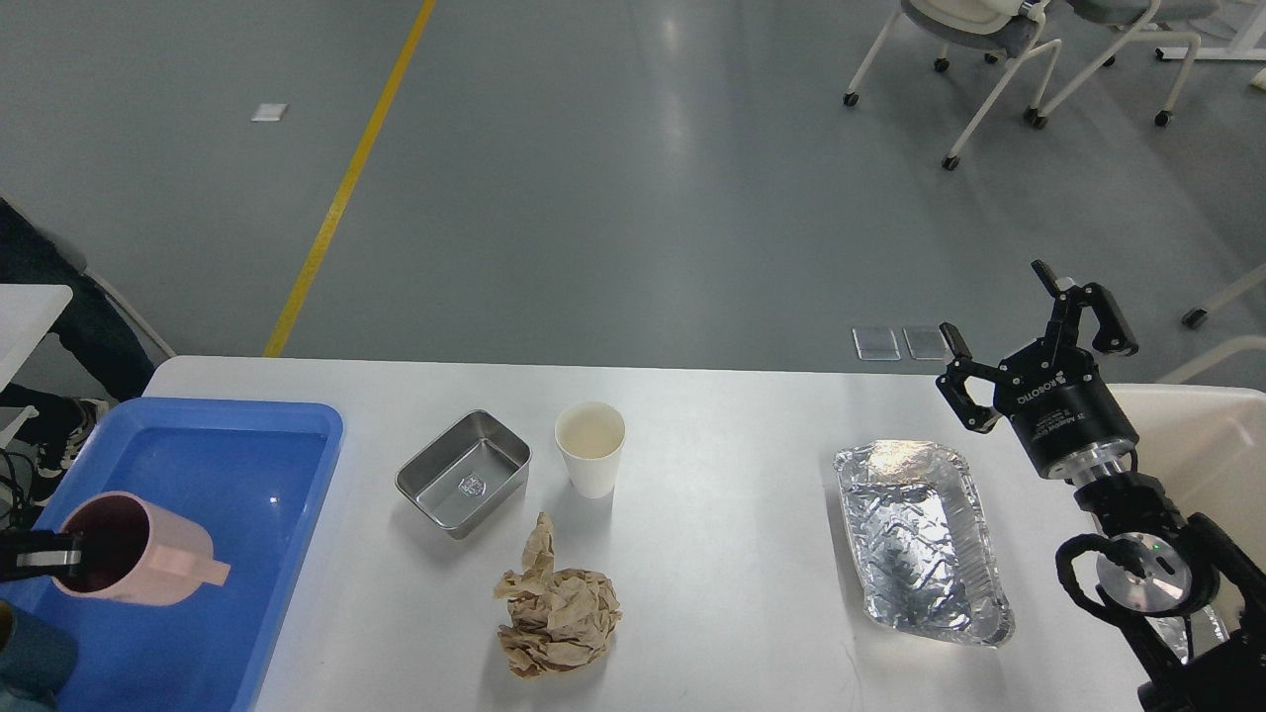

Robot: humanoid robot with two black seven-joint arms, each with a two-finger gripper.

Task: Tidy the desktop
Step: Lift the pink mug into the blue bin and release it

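Spanning your view, the white bench (732, 475) carries everything.
Your left pincer (69, 556) grips a pink cup (138, 550) over the blue tray (198, 475) at the bench's left edge; your right pincer (1034, 331) hangs open above the right edge.

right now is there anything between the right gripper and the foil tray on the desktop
Nothing visible. The right gripper hangs open above the far right edge of the desktop, and the foil tray lies just nearer and to its left, with only bare tabletop between them.
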